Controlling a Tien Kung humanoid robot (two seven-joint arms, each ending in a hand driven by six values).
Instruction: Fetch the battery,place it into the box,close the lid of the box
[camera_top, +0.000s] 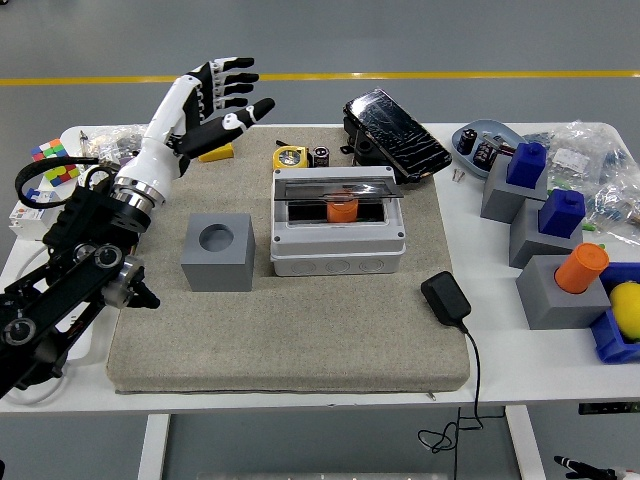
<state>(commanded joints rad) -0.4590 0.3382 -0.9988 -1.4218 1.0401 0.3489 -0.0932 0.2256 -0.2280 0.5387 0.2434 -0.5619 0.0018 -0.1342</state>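
The grey box (338, 250) stands in the middle of the beige mat. Its clear lid (335, 186) is tilted up, not shut over the opening. Through it an orange battery (343, 210) shows inside the box. My left hand (215, 95) is raised over the table's far left, well away from the box, with its fingers spread and holding nothing. The right arm is out of the picture but for part of its hand at the bottom right corner.
A grey block with a round hole (217, 251) sits left of the box. Behind the box are a yellow tape measure (290, 157), a small dark cell (321, 155) and a black panel (395, 135). A black charger (446, 298) lies front right. Grey blocks with blue and orange pieces (560, 270) crowd the right.
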